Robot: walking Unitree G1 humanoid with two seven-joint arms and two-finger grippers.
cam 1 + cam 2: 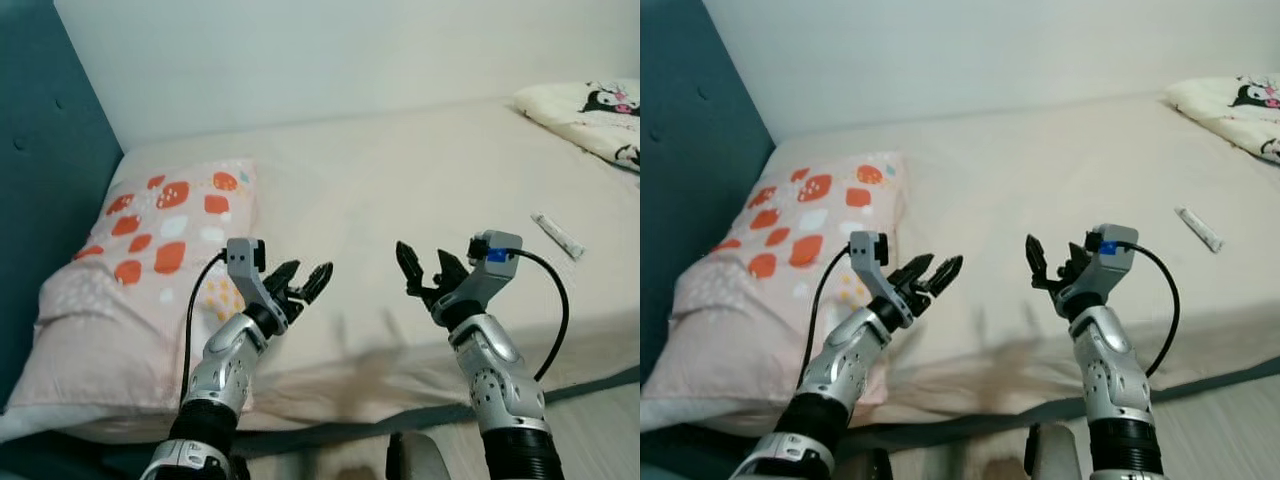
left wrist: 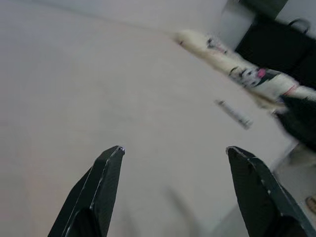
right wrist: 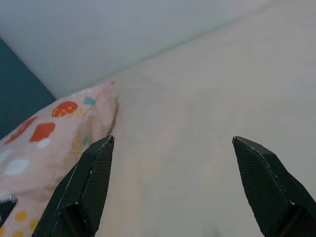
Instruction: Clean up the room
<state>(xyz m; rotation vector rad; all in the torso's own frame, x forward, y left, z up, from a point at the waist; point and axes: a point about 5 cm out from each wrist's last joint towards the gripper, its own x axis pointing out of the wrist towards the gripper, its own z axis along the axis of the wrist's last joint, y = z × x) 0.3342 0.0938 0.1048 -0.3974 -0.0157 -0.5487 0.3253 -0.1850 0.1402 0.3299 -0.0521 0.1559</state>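
Note:
A small white tube [image 1: 557,235] lies on the beige bed [image 1: 400,180] toward its right side, also seen as the tube [image 2: 235,113] in the left wrist view. My left gripper [image 1: 303,281] hovers open over the bed's near edge beside the pillow, holding nothing. My right gripper [image 1: 425,265] is raised open over the near middle of the bed, left of the tube and well apart from it, its fingers [image 3: 89,182] spread wide and empty.
A pink pillow [image 1: 160,240] with orange and white spots lies at the bed's left end against a teal headboard [image 1: 40,180]. A cream cartoon-print blanket [image 1: 595,115] is bunched at the far right. A white wall [image 1: 330,50] runs behind the bed.

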